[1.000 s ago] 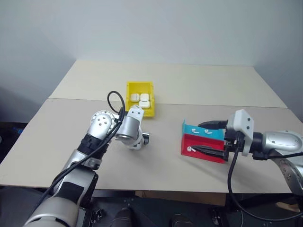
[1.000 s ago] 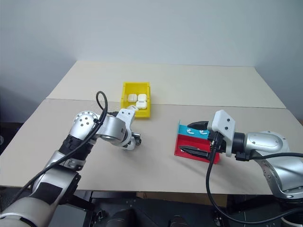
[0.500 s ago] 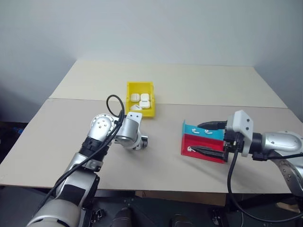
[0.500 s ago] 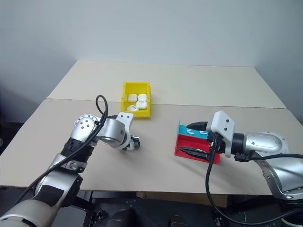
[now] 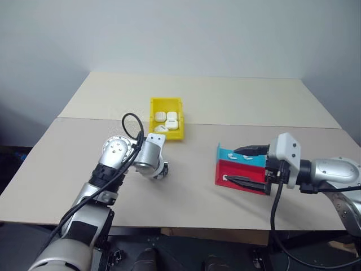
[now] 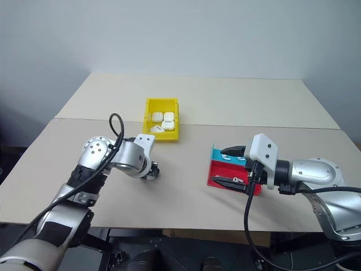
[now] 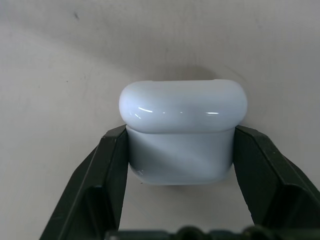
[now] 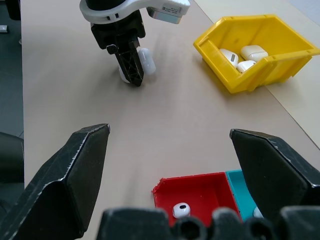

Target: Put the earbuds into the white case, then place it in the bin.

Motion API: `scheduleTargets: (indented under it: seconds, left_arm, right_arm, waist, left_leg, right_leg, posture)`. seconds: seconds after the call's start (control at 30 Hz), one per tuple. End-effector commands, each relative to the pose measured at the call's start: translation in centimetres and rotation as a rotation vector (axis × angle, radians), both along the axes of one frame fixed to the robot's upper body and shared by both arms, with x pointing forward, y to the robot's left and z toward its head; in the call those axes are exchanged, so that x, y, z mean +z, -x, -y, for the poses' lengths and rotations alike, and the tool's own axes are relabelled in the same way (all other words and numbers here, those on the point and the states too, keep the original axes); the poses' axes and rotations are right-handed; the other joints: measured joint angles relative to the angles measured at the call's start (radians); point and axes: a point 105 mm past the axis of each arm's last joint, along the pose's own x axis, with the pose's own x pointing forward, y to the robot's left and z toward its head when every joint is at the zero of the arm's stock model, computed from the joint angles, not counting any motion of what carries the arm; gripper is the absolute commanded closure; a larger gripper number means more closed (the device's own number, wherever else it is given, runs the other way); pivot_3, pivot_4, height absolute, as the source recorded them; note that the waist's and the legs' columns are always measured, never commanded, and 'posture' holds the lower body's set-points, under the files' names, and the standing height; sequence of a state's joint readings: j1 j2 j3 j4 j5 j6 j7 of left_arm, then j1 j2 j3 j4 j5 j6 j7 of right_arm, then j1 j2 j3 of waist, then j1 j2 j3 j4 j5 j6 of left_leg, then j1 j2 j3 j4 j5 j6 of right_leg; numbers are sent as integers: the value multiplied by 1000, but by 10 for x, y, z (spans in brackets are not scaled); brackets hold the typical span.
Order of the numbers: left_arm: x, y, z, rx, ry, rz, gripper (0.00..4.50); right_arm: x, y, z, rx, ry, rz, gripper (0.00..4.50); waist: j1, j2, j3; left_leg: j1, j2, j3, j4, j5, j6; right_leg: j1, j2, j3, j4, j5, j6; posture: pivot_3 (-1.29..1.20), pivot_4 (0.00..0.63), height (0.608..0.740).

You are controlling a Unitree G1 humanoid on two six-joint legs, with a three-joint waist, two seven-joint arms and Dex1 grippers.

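Your two head views look forward and down from above the bench (image 5: 225,107), far enough back to take in both arms, and they share nearly the whole scene. Your left wrist view sits very close behind the left claw (image 7: 181,150), facing the case (image 7: 182,130). Your right wrist view looks low across the bench toward the bin (image 8: 260,67), sharing it and the left claw with the head views.

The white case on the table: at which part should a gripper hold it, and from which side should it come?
Grip the white case across its lower body, coming from above, as the left gripper does: those two flat sides fit the fingers, and the lid stays clear.
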State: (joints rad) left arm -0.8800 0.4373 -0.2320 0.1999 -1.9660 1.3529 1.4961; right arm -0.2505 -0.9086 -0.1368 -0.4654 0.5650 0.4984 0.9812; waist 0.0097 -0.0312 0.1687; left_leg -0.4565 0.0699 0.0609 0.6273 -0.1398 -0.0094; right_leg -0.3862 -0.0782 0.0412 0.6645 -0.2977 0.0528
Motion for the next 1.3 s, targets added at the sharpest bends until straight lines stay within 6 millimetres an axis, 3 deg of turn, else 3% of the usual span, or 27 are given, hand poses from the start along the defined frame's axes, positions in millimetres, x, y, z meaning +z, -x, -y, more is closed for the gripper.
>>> scheduleTargets:
  seconds: [0.03, 0.13, 0.2, 0.3, 0.4, 0.77, 0.93, 1.1, 1.3]
  left_arm:
    - [33, 4, -20, 22, 105, 173, 1710]
    - [69, 18, -39, -94, 103, 383, 1710]
    - [82, 23, -45, -120, 105, 498, 1710]
    - [117, 27, -44, -145, 359, 854, 1710]
    - [135, 47, -32, -389, 519, 1139, 1710]
    - [126, 72, 0, -1187, 713, 1090, 1710]
    - [122, 75, 12, -1360, 799, 1021, 1710]
    - [113, 85, 23, -1485, 888, 937, 1710]
    - [121, 85, 38, -1540, 973, 989, 1710]
  right_arm:
    - [8, 4, 2, -2, -1, 29, 0]
    - [7, 4, 3, -6, -4, 28, 0]
    - [7, 4, 3, -7, -6, 27, 0]
    - [8, 3, 6, -12, -6, 30, 0]
    - [9, 4, 8, -13, -8, 33, 0]
    - [8, 6, 12, -5, 30, 22, 0]
    - [2, 2, 19, 5, 113, -14, 0]
    - [1, -10, 26, -92, 209, -79, 0]
    - [0, -28, 20, -150, 316, -163, 0]
  waist:
    - [-2, 0, 0]
    - [-9, -1, 0]
    - [-3, 0, 0]
    - [8, 3, -3]
    - [11, 3, -3]
    - [5, 3, -3]
    - [1, 3, -3]
    - [-3, 3, -3]
    - [-7, 3, -3]
  left_leg:
    - [0, 0, 0, -1, 0, -1]
    - [0, 1, 0, -2, 5, -9]
    - [0, 0, 0, -2, 5, -9]
    - [2, -1, 1, -1, 1, -3]
    - [1, -1, 2, -2, 1, -4]
    - [0, 1, 1, -1, 0, 0]
    - [-1, 1, 1, 0, 0, 1]
    - [-1, 1, 2, 0, 0, 2]
    - [-1, 2, 1, 1, 0, 2]
  right_leg:
    - [0, 0, 0, 0, 0, 0]
    - [-1, 1, 0, 0, 0, 0]
    - [-1, 0, 0, 0, 0, 0]
    - [3, -2, -2, -2, 0, 0]
    - [3, -2, -3, -3, 1, -2]
    - [1, 0, -3, -3, 1, -1]
    - [1, 0, -2, -3, 1, -1]
    - [0, 0, -2, -1, 0, 0]
    - [0, 1, -2, -1, 0, 0]
  posture:
    - [0, 150, 740]
    - [0, 150, 740]
    - [0, 150, 740]
    - [0, 150, 740]
    - [0, 150, 740]
    - [0, 150, 740]
    - [0, 150, 740]
    - [0, 150, 740]
    - [0, 150, 740]
